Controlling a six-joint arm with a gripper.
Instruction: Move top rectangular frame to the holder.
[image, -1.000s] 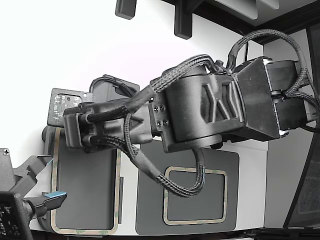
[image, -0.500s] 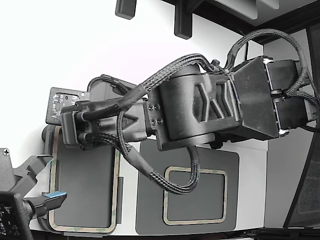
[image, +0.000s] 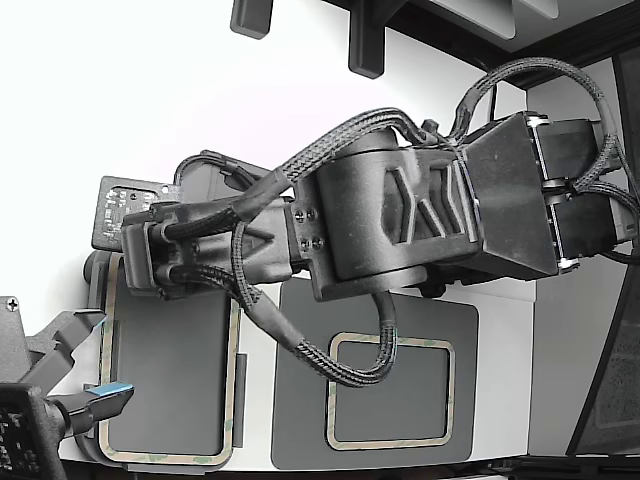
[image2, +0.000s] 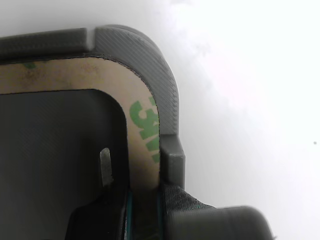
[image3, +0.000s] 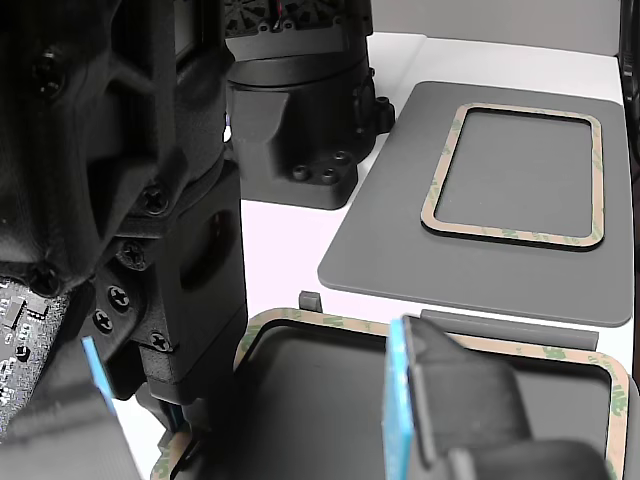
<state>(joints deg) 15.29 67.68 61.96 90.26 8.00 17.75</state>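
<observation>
The top rectangular frame (image: 165, 460), tan with green print, lies in the holder (image: 93, 290) at the exterior view's left. My gripper (image: 140, 265) reaches over its far short end. In the wrist view the frame's rounded corner (image2: 75, 75) sits inside the grey holder's rim (image2: 155, 65), next to a raised tab. My gripper (image2: 142, 215) appears shut on the frame's edge strip. In the other view my gripper (image3: 180, 425) sits at the frame's corner, and the frame's long side (image3: 340, 322) runs along the holder.
A smaller second frame (image: 390, 443) lies on a darker grey mat (image: 300, 400) to the exterior view's right, also in the other view (image3: 510, 235). A second arm's gripper with a blue pad (image: 105, 392) hovers over the holder's near end. A small circuit board (image: 130, 205) stands behind.
My arm has shifted slightly toward the exterior view's left, and the frame on the holder has moved a little with it. The second arm and second frame have not moved.
</observation>
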